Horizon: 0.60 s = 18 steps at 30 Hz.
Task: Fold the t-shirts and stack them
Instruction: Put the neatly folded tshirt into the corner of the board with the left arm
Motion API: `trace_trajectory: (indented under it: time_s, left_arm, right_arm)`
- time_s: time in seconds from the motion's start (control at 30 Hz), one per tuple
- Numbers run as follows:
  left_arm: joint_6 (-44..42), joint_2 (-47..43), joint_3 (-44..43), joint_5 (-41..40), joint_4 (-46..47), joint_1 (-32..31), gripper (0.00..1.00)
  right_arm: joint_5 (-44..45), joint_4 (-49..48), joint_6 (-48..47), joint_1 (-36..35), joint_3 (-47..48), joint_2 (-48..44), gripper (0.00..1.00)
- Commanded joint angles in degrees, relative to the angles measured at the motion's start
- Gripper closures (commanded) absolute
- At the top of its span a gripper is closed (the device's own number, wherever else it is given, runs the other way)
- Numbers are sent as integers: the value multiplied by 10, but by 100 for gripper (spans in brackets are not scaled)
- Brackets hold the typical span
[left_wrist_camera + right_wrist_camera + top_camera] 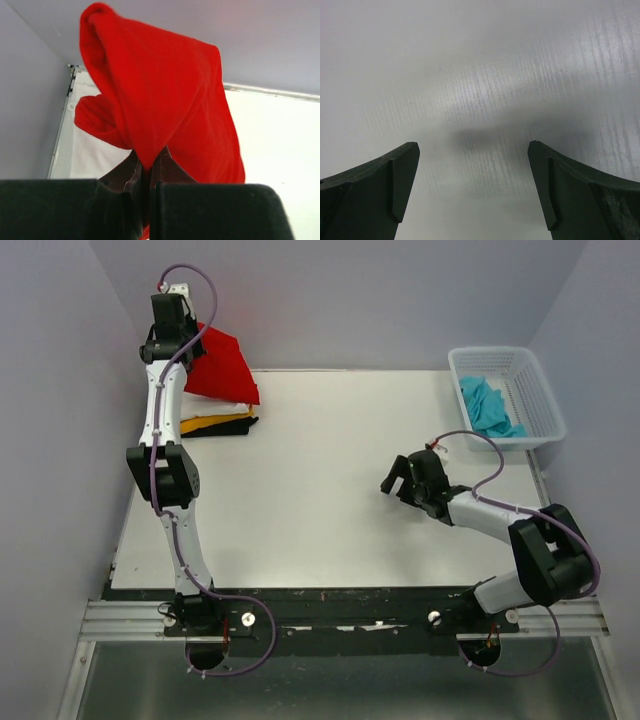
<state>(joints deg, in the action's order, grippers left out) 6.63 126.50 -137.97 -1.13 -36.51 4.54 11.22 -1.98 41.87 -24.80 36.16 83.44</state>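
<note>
So the left pincer point(148, 172) is clamped on the red tee point(222, 368), draping toward 5 o'clock over the stack point(215, 423) at the desk's point(330, 480) 11, while the right pincer point(393, 478) gapes, well apart.

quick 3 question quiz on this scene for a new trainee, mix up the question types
1. What is the left gripper shut on, over the folded pile?
2. True or false: the right gripper is shut on a shirt.
3. Where is the turquoise t-shirt? A: in the white basket. B: on the folded pile. C: in the right gripper.

Key
1. The red t-shirt.
2. False: its jaws are open over bare table, holding nothing.
3. A.
</note>
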Motion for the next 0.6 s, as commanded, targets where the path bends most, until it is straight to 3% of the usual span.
trace_trajectory:
  time_s: [0.0,0.37,0.57]
  left_arm:
    - [-33,33,-15,38,11,23,100]
    - [-60,81,-39,101,66,72,100]
    - [-64,114,-62,84,80,75,100]
  right_arm:
    - [13,19,-5,1,6,27,0]
    - [8,38,-3,0,14,41,0]
    - [6,43,-2,0,19,49,0]
